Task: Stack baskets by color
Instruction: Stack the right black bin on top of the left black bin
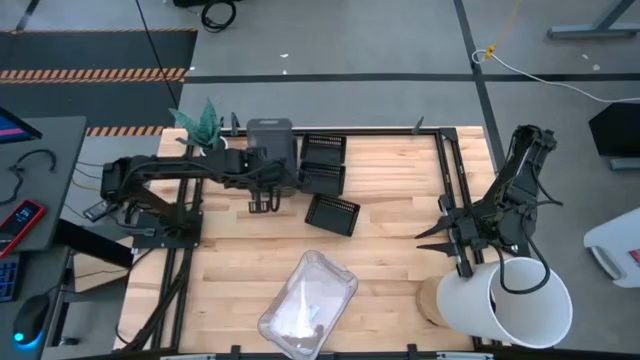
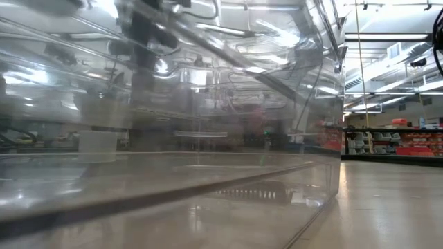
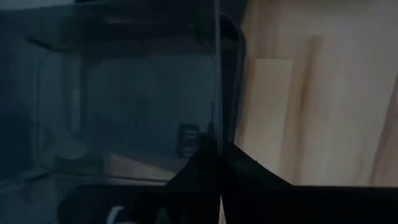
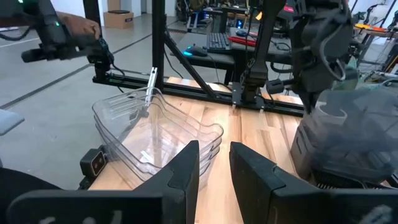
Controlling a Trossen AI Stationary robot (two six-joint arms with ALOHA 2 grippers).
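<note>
The left gripper [image 1: 262,205] is over the table [image 1: 390,250], out in front of the grey bins [image 1: 270,150]. Its fingers [image 3: 214,168] are pressed together on the thin wall of a grey bin, so it pinches that bin. The grey bins sit at the back of the table, just beside the little plant [image 1: 200,125]. On the other side of the grey bins are two black bins [image 1: 323,165], close together and touching. A third black bin [image 1: 332,214] lies a bit nearer the middle of the table, turned at a slant and apart from those two. The clear bins [image 1: 307,305] sit one inside another at the front edge of the table, well apart from the grey bins. They are tipped at a slant too. They sit so close to the low camera that they fill most of its view [image 2: 173,124]. The right gripper [image 1: 440,232] hangs over the table on the far side from the grey bins, near the big white bucket [image 1: 505,305]. Its fingers [image 4: 186,168] are a little apart and hold nothing. From the right wrist, the clear bins [image 4: 155,137] show past those fingers, and the grey bins [image 4: 354,130] show farther off.
</note>
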